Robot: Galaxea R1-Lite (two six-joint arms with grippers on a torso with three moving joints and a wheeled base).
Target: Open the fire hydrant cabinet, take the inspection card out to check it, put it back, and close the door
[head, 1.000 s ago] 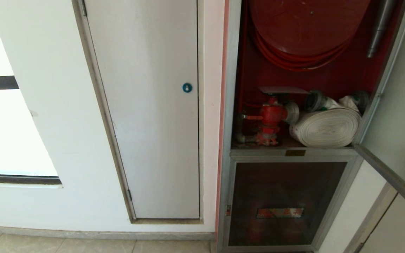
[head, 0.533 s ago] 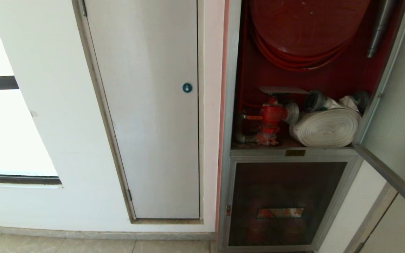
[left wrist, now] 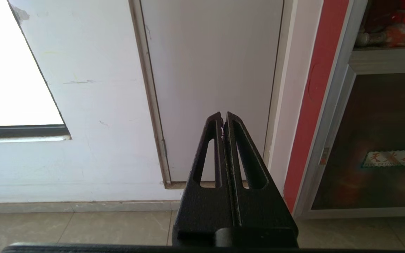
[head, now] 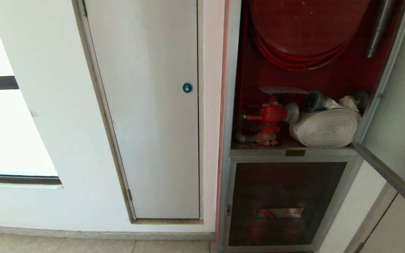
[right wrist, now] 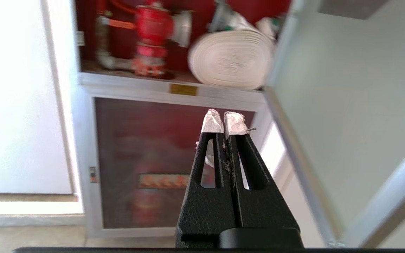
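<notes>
The fire hydrant cabinet (head: 229, 105) stands open, showing its red inside, a red hose reel (head: 304, 28), a red valve (head: 272, 114) and a rolled white hose (head: 325, 126). The inspection card (head: 283, 90) lies flat on top of the valve. The door (head: 396, 133) is swung out to the right. Neither gripper shows in the head view. My right gripper (right wrist: 223, 121) is shut and empty, with white-wrapped tips; it hangs low in front of the cabinet's lower door (right wrist: 146, 161), beside the open door (right wrist: 346, 105). My left gripper (left wrist: 223, 117) is shut and parked, facing the plain white door (left wrist: 209, 70).
A plain white door with a blue round lock (head: 187, 87) fills the wall left of the cabinet. A smaller dark glass door with an orange label (head: 280, 212) sits under the hose shelf. A bright window (head: 9, 133) is at far left, and tiled floor (head: 83, 246) lies below.
</notes>
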